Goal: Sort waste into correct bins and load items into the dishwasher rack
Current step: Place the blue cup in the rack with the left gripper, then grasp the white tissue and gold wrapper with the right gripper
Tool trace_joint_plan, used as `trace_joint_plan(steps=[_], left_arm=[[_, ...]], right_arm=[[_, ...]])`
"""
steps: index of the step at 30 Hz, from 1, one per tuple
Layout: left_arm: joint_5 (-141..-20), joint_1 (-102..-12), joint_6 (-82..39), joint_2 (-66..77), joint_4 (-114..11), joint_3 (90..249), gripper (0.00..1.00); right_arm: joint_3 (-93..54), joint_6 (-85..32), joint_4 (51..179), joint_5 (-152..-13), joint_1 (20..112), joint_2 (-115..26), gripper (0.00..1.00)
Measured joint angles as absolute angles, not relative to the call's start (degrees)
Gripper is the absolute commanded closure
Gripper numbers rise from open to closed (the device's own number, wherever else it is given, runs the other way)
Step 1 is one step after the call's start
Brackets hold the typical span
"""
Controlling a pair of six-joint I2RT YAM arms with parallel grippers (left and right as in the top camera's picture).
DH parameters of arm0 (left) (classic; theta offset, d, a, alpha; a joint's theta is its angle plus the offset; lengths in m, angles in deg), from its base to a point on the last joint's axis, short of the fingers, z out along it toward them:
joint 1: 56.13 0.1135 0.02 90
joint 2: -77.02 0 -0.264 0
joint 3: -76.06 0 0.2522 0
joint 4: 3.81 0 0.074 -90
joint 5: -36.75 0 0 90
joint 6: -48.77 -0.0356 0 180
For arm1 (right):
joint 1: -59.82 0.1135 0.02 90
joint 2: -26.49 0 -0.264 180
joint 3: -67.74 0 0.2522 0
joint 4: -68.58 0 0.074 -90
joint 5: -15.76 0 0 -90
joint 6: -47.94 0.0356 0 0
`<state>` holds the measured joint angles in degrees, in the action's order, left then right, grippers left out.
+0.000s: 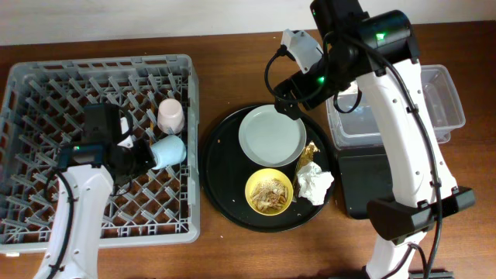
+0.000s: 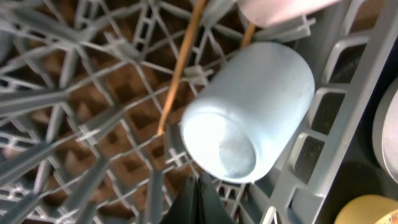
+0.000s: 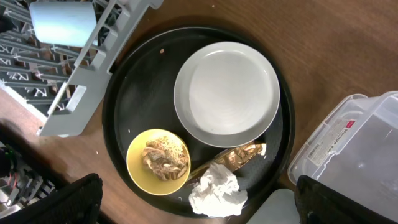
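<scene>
The blue cup (image 1: 168, 151) lies on its side in the dishwasher rack (image 1: 46, 93), beside the pink cup (image 1: 171, 115). My left gripper (image 1: 139, 159) is just left of the blue cup (image 2: 249, 112); its fingers (image 2: 199, 199) are shut and empty. My right gripper (image 1: 288, 101) hangs high over the round tray, open wide (image 3: 198, 182) and empty. Below it are the grey plate (image 3: 227, 93), the yellow bowl (image 3: 134, 158) holding food scraps (image 3: 165, 158), the white napkin (image 3: 216, 193) and the gold wrapper (image 3: 239, 155).
The plate, bowl, napkin and wrapper sit on a round black serving tray (image 1: 221, 147). The clear tub (image 1: 442, 101) and the shallow black tray (image 1: 360, 182) stand to its right, by the right arm's base. Brown table surrounds them.
</scene>
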<state>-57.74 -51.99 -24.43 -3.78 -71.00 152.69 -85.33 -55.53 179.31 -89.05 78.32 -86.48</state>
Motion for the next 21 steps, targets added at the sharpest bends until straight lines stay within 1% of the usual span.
trace_joint_plan(steps=[5,8,10,11,12,13,14,15,17,21], left_arm=[[-63.2,-55.8,-24.2,-4.0,-61.2,150.7,0.98],[-64.0,-56.4,-24.2,-4.6,-57.3,150.7,0.95],[-64.0,-56.4,-24.2,-6.4,-55.8,150.7,0.91],[-64.1,-56.4,-24.2,-6.5,-56.6,151.0,0.89],[-64.9,-56.5,-24.3,-6.1,-57.8,151.7,0.86],[-65.5,-56.8,-24.2,-5.0,-58.5,152.2,0.75],[-66.4,-58.4,-24.2,-1.3,-60.2,152.5,0.42],[-67.1,-60.6,-24.2,3.4,-62.4,153.0,0.01],[-67.9,-62.9,-24.6,8.4,-65.1,153.7,0.01],[-67.9,-62.9,-24.5,8.8,-67.7,153.8,0.01]], right_arm=[[-85.3,-55.5,179.3,-89.0,78.3,-86.5,0.01],[-85.3,-55.5,179.3,-89.0,78.3,-86.5,0.01],[-85.3,-55.5,179.3,-89.0,78.3,-86.5,0.01],[-85.3,-55.6,179.3,-89.0,78.3,-86.5,0.01],[-85.3,-55.5,179.3,-89.0,78.3,-86.5,0.02],[-85.3,-55.5,179.3,-89.0,78.3,-86.5,0.01],[-85.3,-55.5,179.3,-89.0,78.3,-86.5,0.01],[-85.3,-55.5,179.3,-89.0,78.3,-86.5,0.01],[-85.3,-55.5,179.3,-89.0,78.3,-86.5,0.01],[-85.3,-55.5,179.3,-90.0,78.3,-86.5,0.01]])
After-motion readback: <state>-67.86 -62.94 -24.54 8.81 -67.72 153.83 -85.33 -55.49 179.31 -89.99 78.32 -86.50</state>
